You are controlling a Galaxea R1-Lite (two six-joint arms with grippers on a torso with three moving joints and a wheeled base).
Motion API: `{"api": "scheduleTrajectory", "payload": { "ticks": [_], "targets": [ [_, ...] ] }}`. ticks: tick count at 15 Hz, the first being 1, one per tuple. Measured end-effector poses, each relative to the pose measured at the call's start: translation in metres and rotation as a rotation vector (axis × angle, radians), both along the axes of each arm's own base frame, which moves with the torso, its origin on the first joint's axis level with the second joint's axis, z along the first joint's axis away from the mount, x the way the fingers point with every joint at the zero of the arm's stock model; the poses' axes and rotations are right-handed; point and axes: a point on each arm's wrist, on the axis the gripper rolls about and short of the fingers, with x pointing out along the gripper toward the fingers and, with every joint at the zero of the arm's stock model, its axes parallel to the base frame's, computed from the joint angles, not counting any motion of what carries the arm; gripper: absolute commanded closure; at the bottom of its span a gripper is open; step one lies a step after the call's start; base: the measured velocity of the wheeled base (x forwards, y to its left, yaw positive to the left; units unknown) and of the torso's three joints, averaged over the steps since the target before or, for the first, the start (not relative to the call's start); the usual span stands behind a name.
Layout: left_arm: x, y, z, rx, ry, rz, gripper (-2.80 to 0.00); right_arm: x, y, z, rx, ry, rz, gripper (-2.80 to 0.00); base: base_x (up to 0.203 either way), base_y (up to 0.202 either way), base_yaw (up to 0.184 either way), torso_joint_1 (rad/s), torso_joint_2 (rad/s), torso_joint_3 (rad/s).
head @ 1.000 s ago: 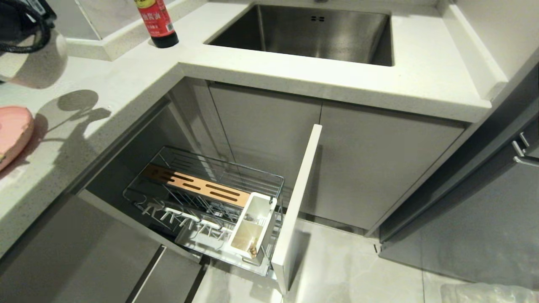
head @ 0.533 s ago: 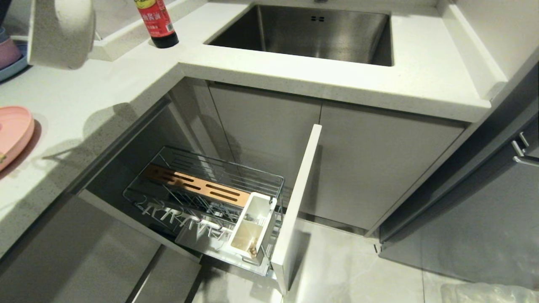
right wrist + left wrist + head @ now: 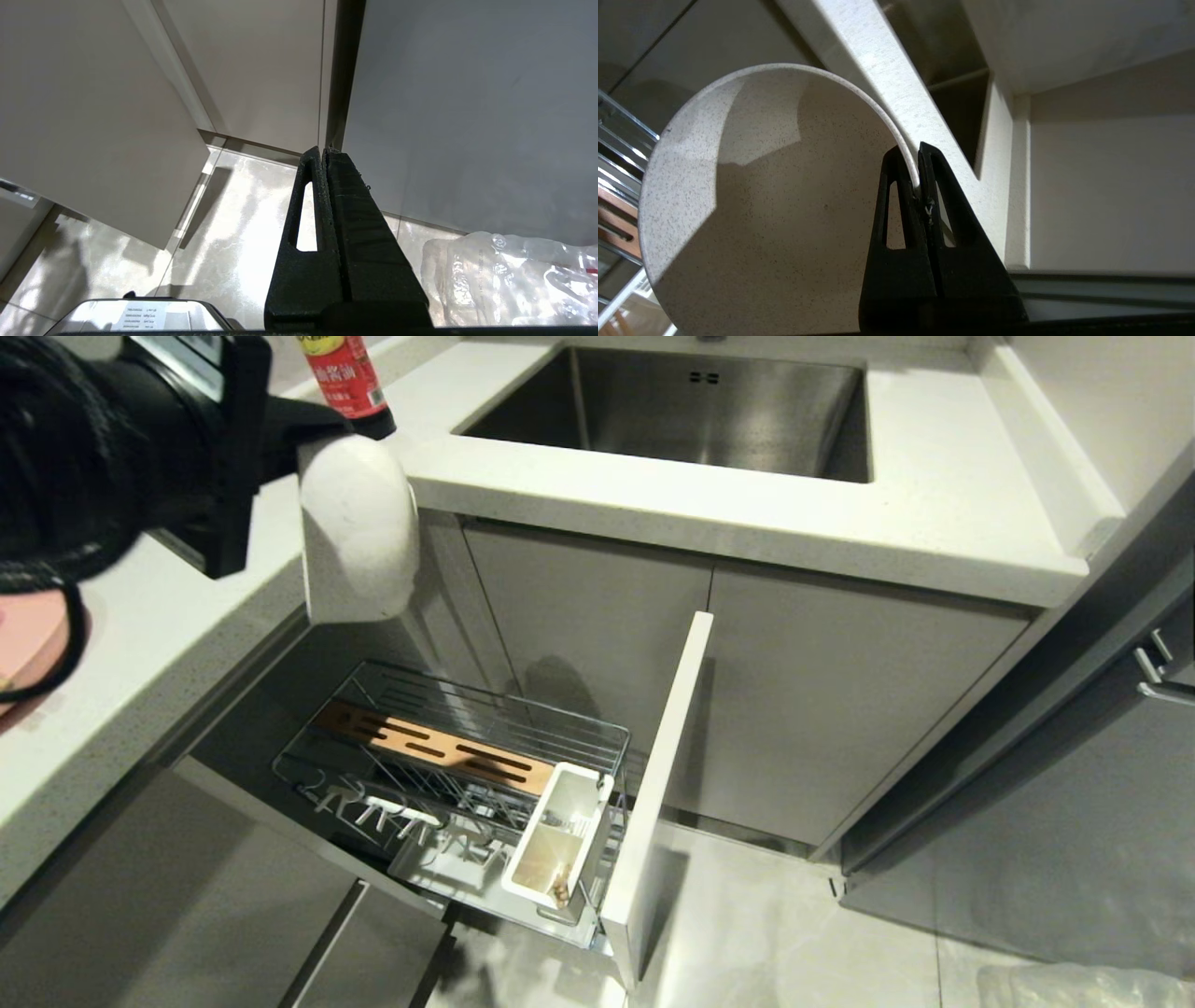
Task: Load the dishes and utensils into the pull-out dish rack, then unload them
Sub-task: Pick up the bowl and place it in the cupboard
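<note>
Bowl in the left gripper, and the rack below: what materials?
Bowl: matte cream with fine dark specks, thin rim; looks like speckled plastic or fibre composite, possibly ceramic. Pull-out dish rack: shiny chromed wire, with a slotted wooden board and white plastic caddy.

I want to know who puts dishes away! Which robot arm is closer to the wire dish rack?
Left. The left gripper holds the cream bowl by its rim, up above the dish rack. The right gripper is held well above the floor beside grey cabinet doors, rack unseen there.
</note>
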Motion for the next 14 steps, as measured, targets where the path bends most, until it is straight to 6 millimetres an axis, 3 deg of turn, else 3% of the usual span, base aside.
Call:
{"api": "scheduleTrajectory", "payload": {
  "ticks": [3,8,14],
  "targets": [
    [0.019,-0.021,-0.046,-0.081,0.009,0.056,0.00,0.000,0.000,0.000,0.000,0.000,0.000,0.00,0.000,0.000,0.000,0.000,0.00,0.000],
    [0.063,-0.048,-0.102,-0.185,-0.025,0.123,0.00,0.000,0.000,0.000,0.000,0.000,0.000,0.00,0.000,0.000,0.000,0.000,0.00,0.000],
    [0.127,-0.042,-0.155,-0.262,-0.039,0.249,0.00,0.000,0.000,0.000,0.000,0.000,0.000,0.00,0.000,0.000,0.000,0.000,0.00,0.000]
  ]
}}
